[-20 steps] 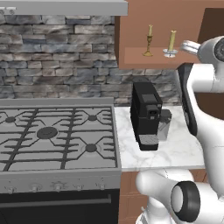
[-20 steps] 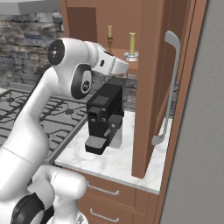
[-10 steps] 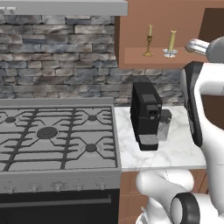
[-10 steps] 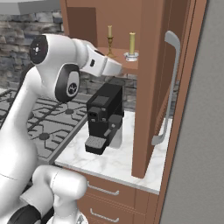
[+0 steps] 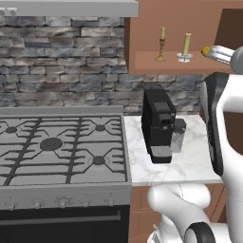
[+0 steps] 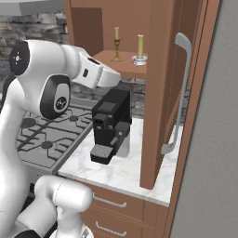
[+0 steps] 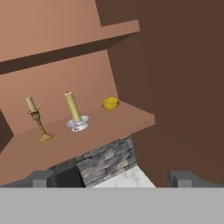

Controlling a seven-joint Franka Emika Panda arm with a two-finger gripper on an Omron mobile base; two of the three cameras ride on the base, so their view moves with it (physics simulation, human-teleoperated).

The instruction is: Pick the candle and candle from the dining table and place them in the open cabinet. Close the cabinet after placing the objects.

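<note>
The stove (image 5: 57, 147) takes up the left of the worktop (image 5: 190, 161), its burners bare, with a stone wall (image 5: 61, 61) behind it. The wall cabinet (image 6: 158, 83) stands open above the worktop, its door (image 6: 162, 116) swung out toward the base and the long silver handle (image 6: 179, 93) on the door's outer face. A black coffee machine (image 5: 159, 124) sits on the marble below the open shelf (image 7: 87, 135). Both task items are already inside on the lower shelf: the candle on the brass stick (image 7: 37, 120) toward the stove side, and the candle in the silver dish (image 7: 75, 112) just beside it but apart, both upright. A small yellow lump (image 7: 110, 103) lies further along the same shelf, nearer the door side. The gripper (image 7: 109, 178) sits in front of the shelf edge and slightly above it, fingers spread wide and holding nothing, clear of both candles. Judgement: the placing step appears complete and the closing step is in hand. The next move calls for bringing the hand out around the door's free edge to its outer face or handle, then pushing it shut in an arc, keeping the forearm clear of the coffee machine and the shelf front.
</note>
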